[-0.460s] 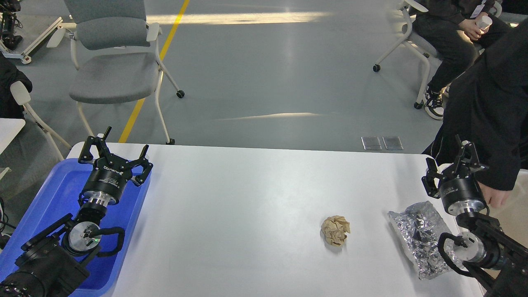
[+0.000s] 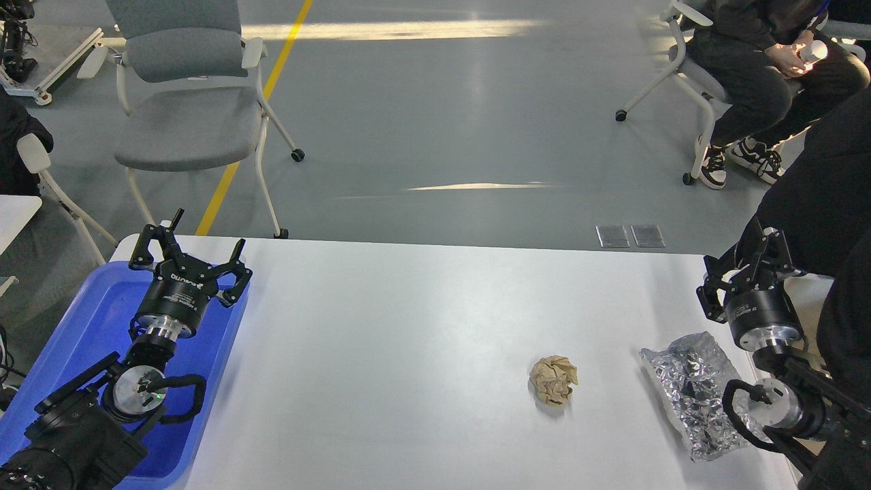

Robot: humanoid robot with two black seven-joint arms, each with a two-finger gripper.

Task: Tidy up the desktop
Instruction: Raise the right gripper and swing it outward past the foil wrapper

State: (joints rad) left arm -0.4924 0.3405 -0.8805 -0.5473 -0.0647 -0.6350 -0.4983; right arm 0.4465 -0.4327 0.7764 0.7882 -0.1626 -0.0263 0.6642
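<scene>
The white desktop [image 2: 422, 340] fills the lower view. A crumpled brown paper ball [image 2: 553, 380] lies right of centre. A crumpled silver foil wrapper [image 2: 694, 391] lies near the right edge. My left gripper [image 2: 190, 252] is open and empty above the far end of the blue tray [image 2: 102, 320]. My right gripper [image 2: 745, 262] is open and empty near the desktop's far right corner, beyond the foil wrapper.
A person in black [image 2: 830, 224] stands close at the right, hiding most of the beige bin. A grey chair [image 2: 187, 102] stands beyond the far left edge. Another person sits at the far right [image 2: 762, 47].
</scene>
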